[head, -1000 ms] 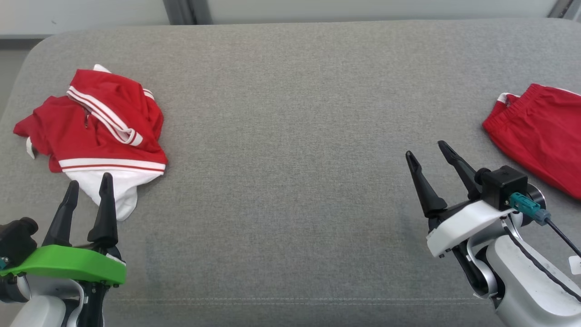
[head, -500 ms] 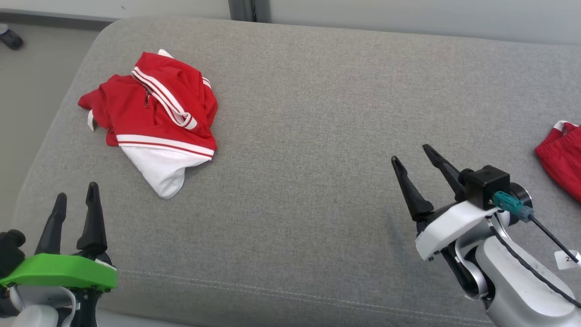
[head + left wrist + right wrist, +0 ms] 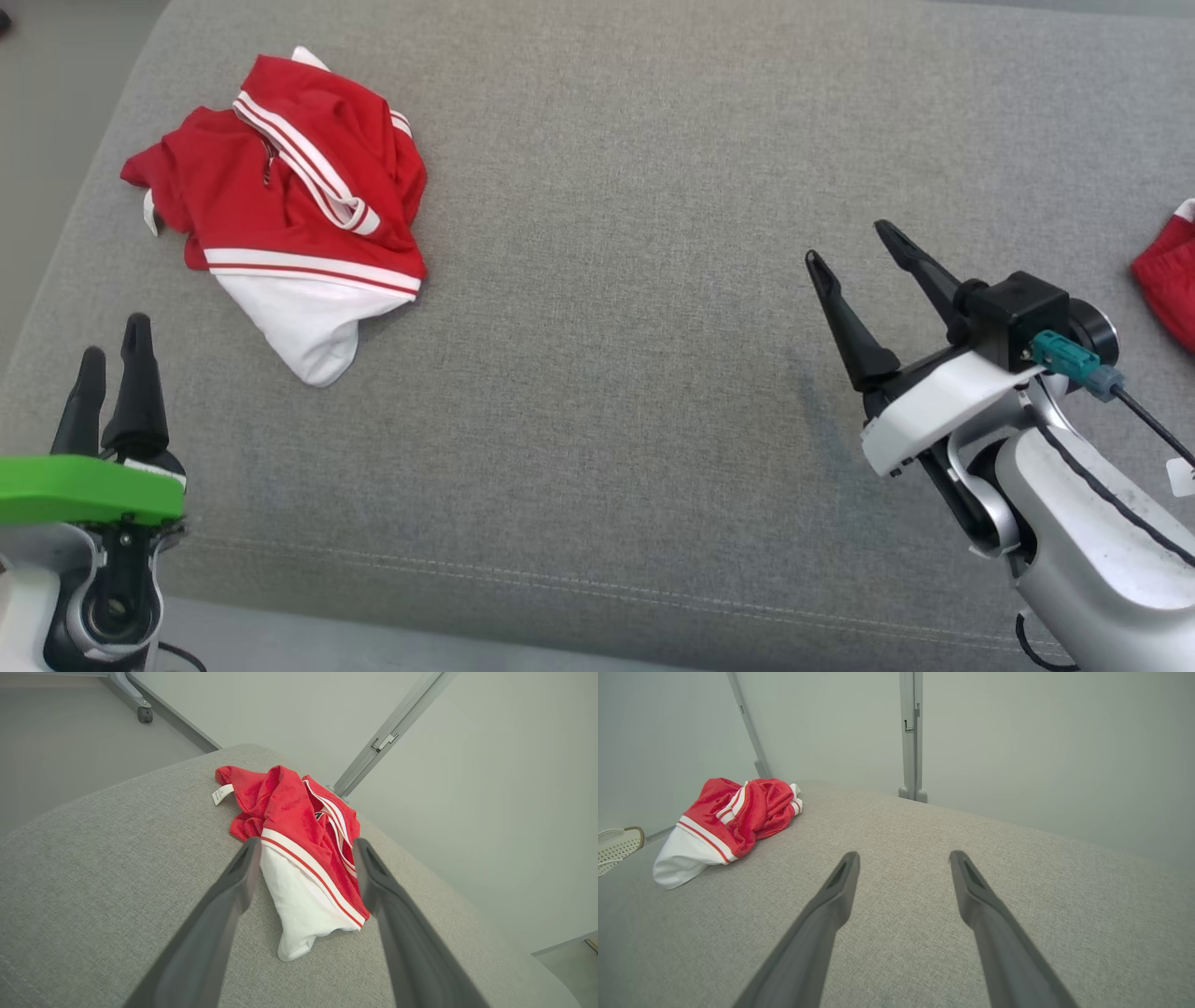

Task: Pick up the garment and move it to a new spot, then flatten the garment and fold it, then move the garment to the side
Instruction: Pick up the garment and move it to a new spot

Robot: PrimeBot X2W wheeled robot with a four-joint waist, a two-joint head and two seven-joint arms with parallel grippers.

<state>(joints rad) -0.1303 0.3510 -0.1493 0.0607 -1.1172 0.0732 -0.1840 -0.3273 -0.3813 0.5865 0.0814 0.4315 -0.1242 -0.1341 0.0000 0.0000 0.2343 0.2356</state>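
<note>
Garment (image 3: pixel 289 215), red with white stripes and a white end, lies crumpled in a heap on the far left part of the grey upholstered cushion (image 3: pixel 607 420), close to its left edge and well back from the stitched front seam. A second red cloth (image 3: pixel 1167 299) pokes in at the cushion's far right edge, and we take it to be no part of this pick. From the left claw (image 3: pixel 114 338) the heap lies ahead and a little toward the middle, near but not touching. In the left wrist view it sits straight down the line of the fingers, framed between them. Its long axis runs from the red bulk at the back to the white end (image 3: pixel 313 345) at the front, and that white end is the part closest to us. The left claw hangs above the front left of the cushion with its fingers spread wide and nothing between them. The right claw (image 3: pixel 848 241) is just as wide apart and just as empty, over bare fabric well away from the heap. We judge the left arm the nearer one, so the pick falls to it: a short reach forward, coming down on the heap.
</note>
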